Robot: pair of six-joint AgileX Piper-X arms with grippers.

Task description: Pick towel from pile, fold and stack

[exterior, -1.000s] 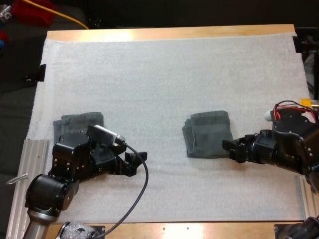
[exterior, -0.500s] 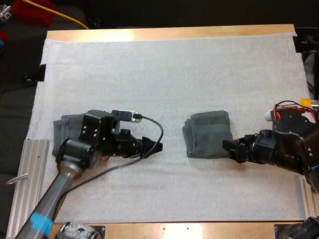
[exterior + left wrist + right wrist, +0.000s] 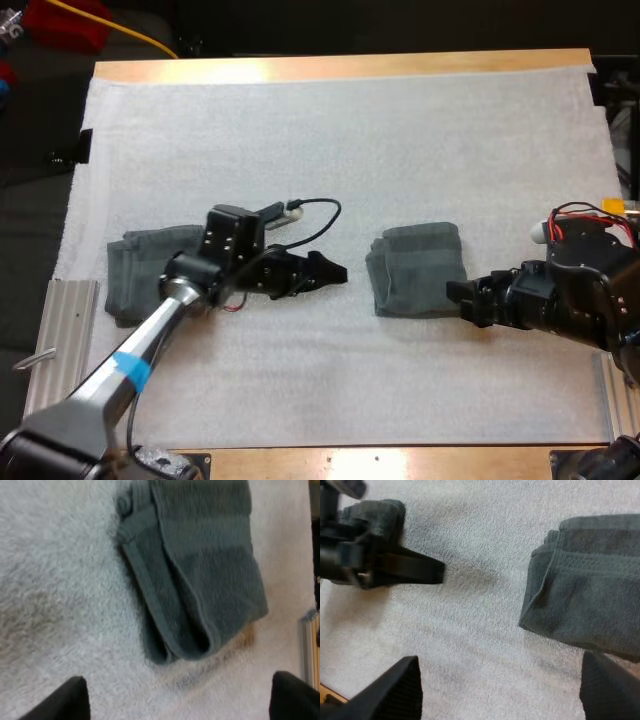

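Observation:
A folded dark grey-green towel [image 3: 418, 268] lies on the mat right of centre, with its folded layers showing in the left wrist view [image 3: 200, 580]. A second grey-green towel [image 3: 135, 270] lies at the mat's left, partly under my left arm. My left gripper [image 3: 328, 272] reaches out over bare mat just left of the folded towel, and its fingers [image 3: 75, 700] stand wide apart, open and empty. My right gripper [image 3: 460, 297] sits at the folded towel's near right corner, its fingers [image 3: 402, 690] apart and clear of the towel [image 3: 590, 595].
The white mat [image 3: 330, 140] covers most of the wooden table. A ribbed metal rail [image 3: 65, 340] runs along the table's left front. In the right wrist view my left gripper [image 3: 420, 570] shows over the mat, in front of the left towel [image 3: 375, 510].
My left arm has swung from over the left towel out to the right, toward the folded towel at centre. The right arm and both towels have stayed put.

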